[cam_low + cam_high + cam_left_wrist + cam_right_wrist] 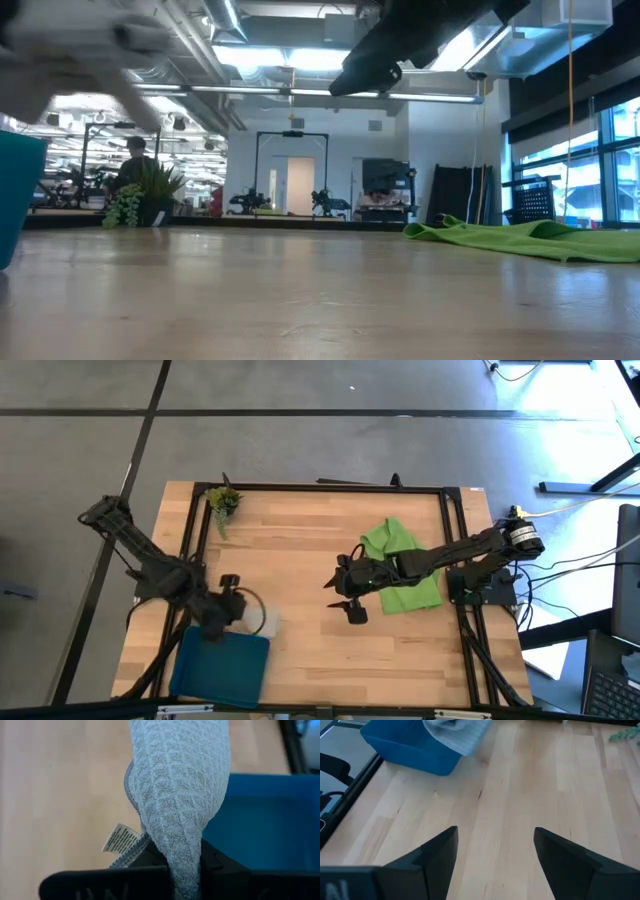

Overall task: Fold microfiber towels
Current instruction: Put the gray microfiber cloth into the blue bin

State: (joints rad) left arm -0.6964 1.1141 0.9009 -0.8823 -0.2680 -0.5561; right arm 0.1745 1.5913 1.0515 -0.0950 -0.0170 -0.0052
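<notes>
From above, the left end effector [232,612] is clamped on the light grey waffle-weave microfiber towel [258,622] beside the blue rectangular plastic tray [222,668], near the surface's [300,650] front-left corner; the tray's contents seem hidden. The bright lime green microfiber towel [402,565] lies crumpled toward the right edge. The right wrist view shows the right end effector [495,855] spread wide, empty.

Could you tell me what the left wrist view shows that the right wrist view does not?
Only the left wrist view shows the grey towel's waffle weave and white care label, pinched in the shut left pincer. Only the right wrist view shows the open right pincer over bare table and the plant sprig. Both show the grey towel and the blue tray.
</notes>
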